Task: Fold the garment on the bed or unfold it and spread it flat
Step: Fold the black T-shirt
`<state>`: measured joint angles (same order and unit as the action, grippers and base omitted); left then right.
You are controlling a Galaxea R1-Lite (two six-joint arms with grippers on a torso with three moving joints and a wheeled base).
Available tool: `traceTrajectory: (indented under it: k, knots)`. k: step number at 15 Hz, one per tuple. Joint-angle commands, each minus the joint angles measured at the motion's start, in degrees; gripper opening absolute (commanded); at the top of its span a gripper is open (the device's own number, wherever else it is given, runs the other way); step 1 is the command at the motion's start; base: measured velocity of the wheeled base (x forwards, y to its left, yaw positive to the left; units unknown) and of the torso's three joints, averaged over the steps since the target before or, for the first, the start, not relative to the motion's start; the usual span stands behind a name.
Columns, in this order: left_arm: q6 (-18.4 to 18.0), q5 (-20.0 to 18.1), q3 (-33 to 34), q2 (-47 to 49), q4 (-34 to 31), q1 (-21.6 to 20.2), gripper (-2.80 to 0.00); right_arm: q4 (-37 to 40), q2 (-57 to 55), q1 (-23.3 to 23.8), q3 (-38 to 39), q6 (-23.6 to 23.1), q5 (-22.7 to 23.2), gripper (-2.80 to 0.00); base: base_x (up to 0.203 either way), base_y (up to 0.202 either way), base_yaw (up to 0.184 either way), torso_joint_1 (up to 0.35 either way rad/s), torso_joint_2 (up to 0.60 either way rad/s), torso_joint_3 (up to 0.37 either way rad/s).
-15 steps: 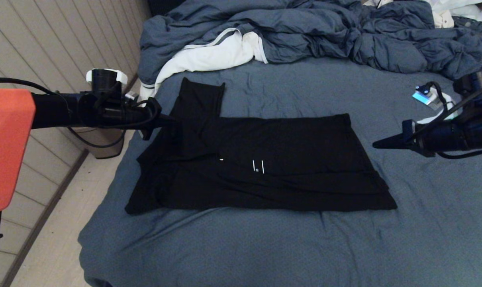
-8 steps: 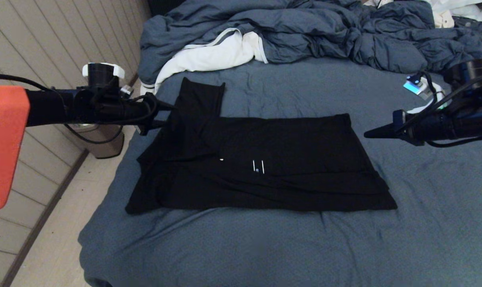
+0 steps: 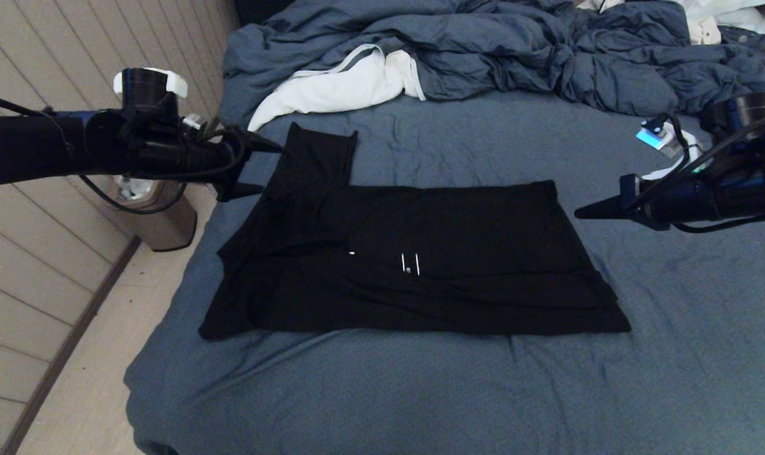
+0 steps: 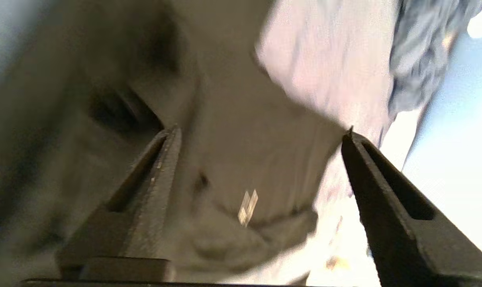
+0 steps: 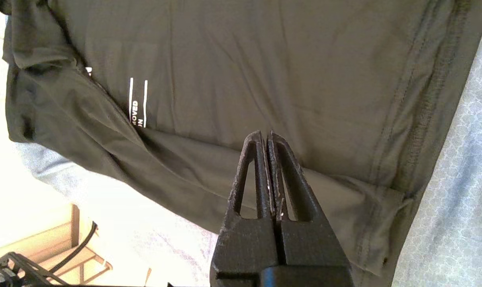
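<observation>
The black T-shirt (image 3: 420, 265) lies partly folded across the bed (image 3: 420, 392), hem to the right and one sleeve (image 3: 316, 155) pointing toward the duvet. A bit of white lettering (image 3: 410, 263) shows near its middle, also seen as white lettering (image 5: 138, 104) in the right wrist view. My left gripper (image 3: 262, 167) hovers open above the shirt's far left edge, by the sleeve, with nothing between its fingers (image 4: 157, 187). My right gripper (image 3: 581, 213) hangs shut and empty just right of the hem; in the right wrist view the right gripper (image 5: 266, 137) points over the shirt (image 5: 265, 79).
A rumpled blue-grey duvet (image 3: 515, 57) fills the head of the bed, with a white cloth (image 3: 338, 88) tucked under it. The bed's left edge drops to the floor beside a wood-panelled wall (image 3: 73, 50) and a small bin (image 3: 161, 221).
My left gripper has risen, still over the shirt's left edge. My right gripper has crept slightly left and up toward the hem. The shirt has not moved.
</observation>
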<state>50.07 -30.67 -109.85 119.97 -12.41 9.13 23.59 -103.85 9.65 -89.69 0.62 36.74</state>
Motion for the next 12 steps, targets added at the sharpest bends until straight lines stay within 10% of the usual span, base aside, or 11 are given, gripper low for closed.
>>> traceTrajectory:
  k: [1,2,3,7,12]
  knots:
    - [-0.4,-0.2,1.0,-2.2,-2.0,3.3,0.00,0.1,0.0,-0.2,0.0,0.0,0.2,-2.80,0.000,0.000,0.000,0.000,0.00,0.000]
    - [-1.4,-0.2,2.1,-2.0,-2.5,4.6,0.00,0.1,-0.1,-0.2,0.0,-0.1,0.2,-2.80,0.000,0.000,0.000,0.000,0.00,0.000]
    - [-2.3,-0.1,3.2,-1.6,-2.6,5.5,-2.80,0.1,0.0,-0.2,0.0,-0.1,0.2,-2.80,0.000,0.000,0.000,0.000,0.00,0.000]
    - [-16.2,0.0,9.1,-2.0,-3.3,7.3,-2.80,0.1,-0.2,-0.2,0.0,-0.1,0.2,-2.80,0.000,0.000,0.000,0.000,0.00,0.000]
    - [-18.6,-0.3,13.2,-4.1,-2.9,9.6,-2.80,0.1,-0.2,-0.2,0.2,-0.2,0.2,-2.80,0.000,0.000,0.000,0.000,0.00,0.000]
